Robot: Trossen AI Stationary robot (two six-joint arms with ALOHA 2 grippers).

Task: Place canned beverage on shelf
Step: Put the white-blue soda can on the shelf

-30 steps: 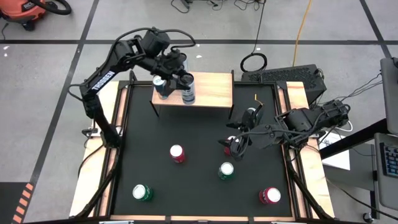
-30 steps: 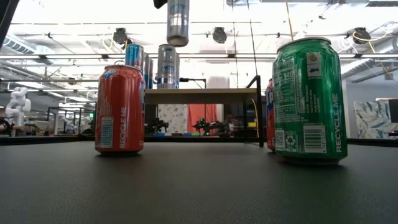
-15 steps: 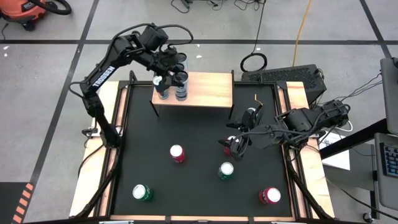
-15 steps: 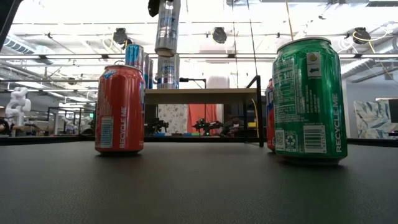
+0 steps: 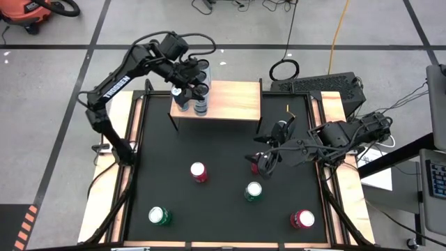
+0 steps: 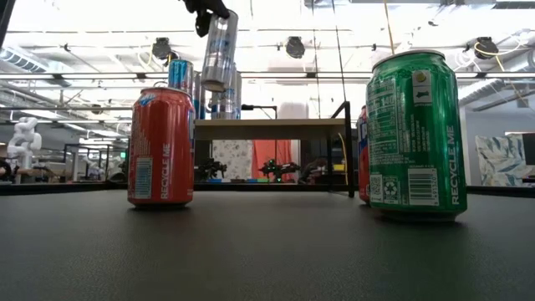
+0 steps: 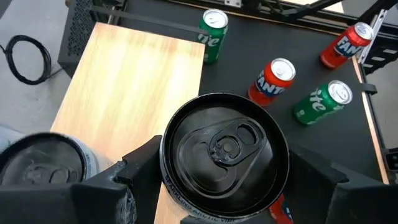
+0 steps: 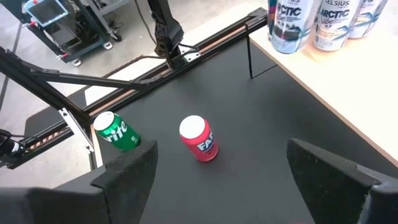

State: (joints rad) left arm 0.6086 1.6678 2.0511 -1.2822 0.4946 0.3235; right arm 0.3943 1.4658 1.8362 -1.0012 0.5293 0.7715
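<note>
A: Left gripper [image 7: 217, 180] clamped on the silver can [image 6: 216, 50], tilted, above the shelf [image 5: 233, 97].
B: Change?
A: A second ago it hung higher and nearer the shelf's front; now it has dropped beside the three cans [image 5: 182, 97] standing at the board's left end. Not yet down, I judge.
B: Room?
A: Bare wood to the right. Neighbour close; front edge near.
B: Right gripper [image 5: 263, 159]?
A: Jaws apart, empty, over the black tabletop [image 5: 223, 199] by a red can [image 5: 256, 166].
</note>
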